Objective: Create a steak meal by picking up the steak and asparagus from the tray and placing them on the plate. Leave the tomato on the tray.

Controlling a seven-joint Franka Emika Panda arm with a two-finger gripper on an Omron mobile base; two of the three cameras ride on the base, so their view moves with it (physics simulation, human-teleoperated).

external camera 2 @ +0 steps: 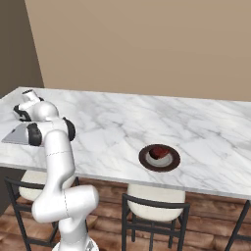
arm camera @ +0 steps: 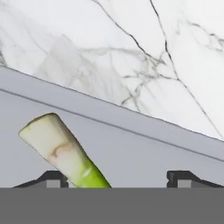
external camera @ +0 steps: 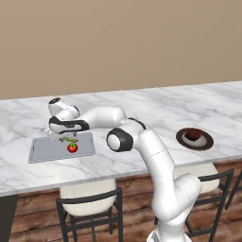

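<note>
Tray (arm camera: 131,153) holds pale-ended green asparagus (arm camera: 65,153).

Landmark: tray (external camera: 45,152), lying on the marble counter (external camera: 156,106).

- Gripper (external camera: 64,137) is hanging low over the tray's far edge; the arm (external camera: 101,116) is crossing above the tray's right end and blocking approach from there.
- Asparagus (arm camera: 65,154) is sitting between the fingers against one tip (arm camera: 53,178), the other tip standing apart, with bare tray floor on that side.
- Tomato (external camera: 72,148) is sitting just nearer than the gripper, crowding the tray's middle.
- Tray's left half is lying open.
- Counter right of the tray is running bare to the plate (external camera: 204,143), well apart, with the steak (external camera: 193,135) taking up its centre.
</note>
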